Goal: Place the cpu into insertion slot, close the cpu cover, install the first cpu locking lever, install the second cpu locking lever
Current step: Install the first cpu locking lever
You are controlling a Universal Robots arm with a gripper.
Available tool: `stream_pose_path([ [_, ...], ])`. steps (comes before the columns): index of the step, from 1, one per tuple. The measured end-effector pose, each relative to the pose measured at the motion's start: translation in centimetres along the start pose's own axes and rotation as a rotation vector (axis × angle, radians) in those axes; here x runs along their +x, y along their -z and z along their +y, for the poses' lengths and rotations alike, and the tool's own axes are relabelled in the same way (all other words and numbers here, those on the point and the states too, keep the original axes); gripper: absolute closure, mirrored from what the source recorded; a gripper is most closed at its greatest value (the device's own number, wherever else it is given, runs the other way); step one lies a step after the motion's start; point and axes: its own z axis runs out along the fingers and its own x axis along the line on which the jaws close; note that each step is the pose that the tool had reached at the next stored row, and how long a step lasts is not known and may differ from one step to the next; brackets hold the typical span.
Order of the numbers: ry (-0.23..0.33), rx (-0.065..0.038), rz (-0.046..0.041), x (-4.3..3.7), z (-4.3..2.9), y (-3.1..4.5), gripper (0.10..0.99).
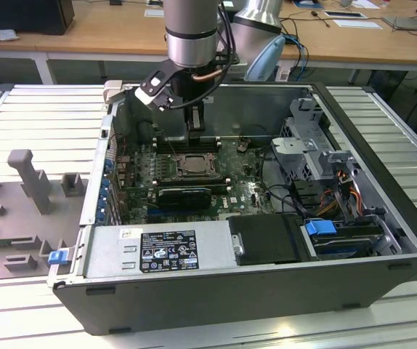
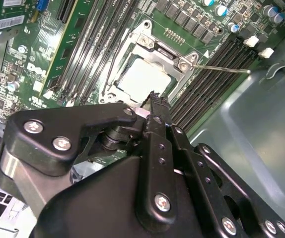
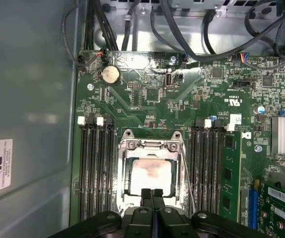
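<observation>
Even bright room light; glare washes cpu [image 3: 151, 177]; case [image 1: 256, 109] interior dimmer.

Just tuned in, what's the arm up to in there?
The arm is reaching into the open computer case, its pincer shut and poised right at the edge of the insertion slot. The cpu sits in the slot, and the cpu cover appears to lie down around it. One thin locking lever sticks out sideways over the memory slots, seemingly not latched.
</observation>
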Motion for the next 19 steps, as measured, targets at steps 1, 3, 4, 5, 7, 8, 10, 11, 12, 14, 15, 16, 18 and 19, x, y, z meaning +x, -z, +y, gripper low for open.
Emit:
stream_pose_path([
  [1, 0.000, 0.000, 0.0000, 0.00, 0.01, 0.17, 0.980],
  [3, 0.000, 0.000, -0.0001, 0.01, 0.03, 0.46, 0.980],
  [4, 0.000, 0.000, 0.0000, 0.01, 0.03, 0.56, 0.980],
  [5, 0.000, 0.000, 0.0000, 0.01, 0.04, 0.69, 0.980],
  [7, -0.001, 0.000, 0.0001, 0.02, 0.06, 1.12, 0.980],
  [8, -0.001, 0.000, 0.0001, 0.03, 0.08, 1.32, 0.980],
  [10, -0.001, 0.000, 0.0001, 0.04, 0.11, 1.96, 0.980],
  [11, -0.001, 0.000, 0.0001, 0.04, 0.13, 2.19, 0.980],
  [12, -0.001, 0.000, 0.0002, 0.05, 0.15, 2.51, 0.980],
  [14, 0.010, 0.000, 0.0009, 0.05, 0.14, 2.50, 0.980],
  [15, 0.031, 0.001, 0.0020, 0.05, 0.14, 2.50, 0.980],
  [16, 0.051, 0.001, 0.0032, 0.05, 0.14, 2.49, 0.980],
  [18, 0.092, 0.002, 0.0055, 0.05, 0.14, 2.47, 0.980],
  [19, 0.112, 0.002, 0.0066, 0.05, 0.13, 2.46, 0.980],
])
